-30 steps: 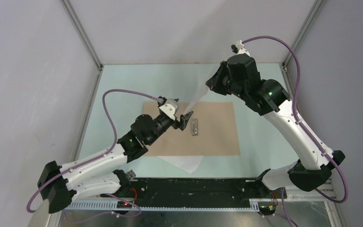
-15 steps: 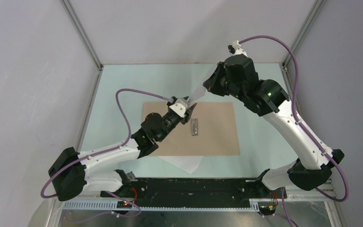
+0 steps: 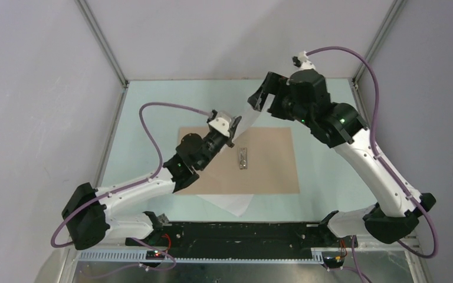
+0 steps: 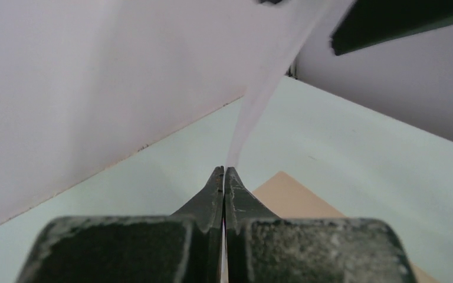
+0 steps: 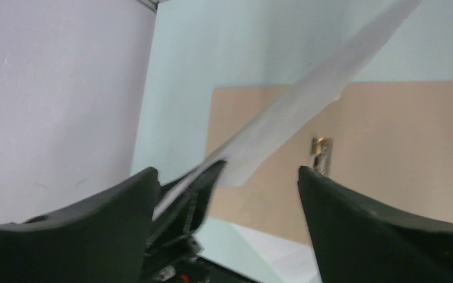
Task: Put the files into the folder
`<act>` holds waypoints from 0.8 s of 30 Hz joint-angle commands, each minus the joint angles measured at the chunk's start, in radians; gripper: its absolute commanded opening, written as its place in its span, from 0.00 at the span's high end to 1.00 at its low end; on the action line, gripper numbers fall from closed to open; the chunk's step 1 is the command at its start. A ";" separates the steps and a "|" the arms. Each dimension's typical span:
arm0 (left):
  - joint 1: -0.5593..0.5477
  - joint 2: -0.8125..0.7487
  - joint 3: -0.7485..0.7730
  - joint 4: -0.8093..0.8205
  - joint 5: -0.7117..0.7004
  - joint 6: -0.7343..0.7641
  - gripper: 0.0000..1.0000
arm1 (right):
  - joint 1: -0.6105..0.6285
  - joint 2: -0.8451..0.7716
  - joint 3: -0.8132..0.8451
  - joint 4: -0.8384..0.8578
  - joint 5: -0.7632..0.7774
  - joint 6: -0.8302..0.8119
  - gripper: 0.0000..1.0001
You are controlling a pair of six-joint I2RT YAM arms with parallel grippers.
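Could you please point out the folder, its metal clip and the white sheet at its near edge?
folder [image 3: 271,166], top view, bare right half.
metal clip [image 3: 243,158], top view, its middle.
white sheet [image 3: 234,203], top view, exposed corner.

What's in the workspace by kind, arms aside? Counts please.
Folder: 1
Metal clip: 1
White paper under the folder's near edge: 1 visible
Pale sheet pinched in left pincer: 1
Total: 4

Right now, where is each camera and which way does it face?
Top external: above, behind the robot, looking down on the folder; left arm and right arm show.
Left wrist: behind shut left jaws, looking along the pale sheet.
Right wrist: behind open right jaws, looking down at folder.
Both wrist views share sheet and folder.
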 commanded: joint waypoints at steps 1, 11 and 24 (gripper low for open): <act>0.084 -0.050 0.140 -0.280 0.110 -0.175 1.00 | -0.158 -0.158 -0.148 0.215 -0.139 -0.077 0.02; 0.306 -0.018 0.533 -0.857 0.649 -0.409 1.00 | -0.692 -0.331 -0.803 1.399 -1.009 0.113 0.00; 0.364 -0.074 0.683 -0.905 0.906 -0.541 1.00 | -0.677 0.042 -0.823 2.221 -1.239 0.549 0.00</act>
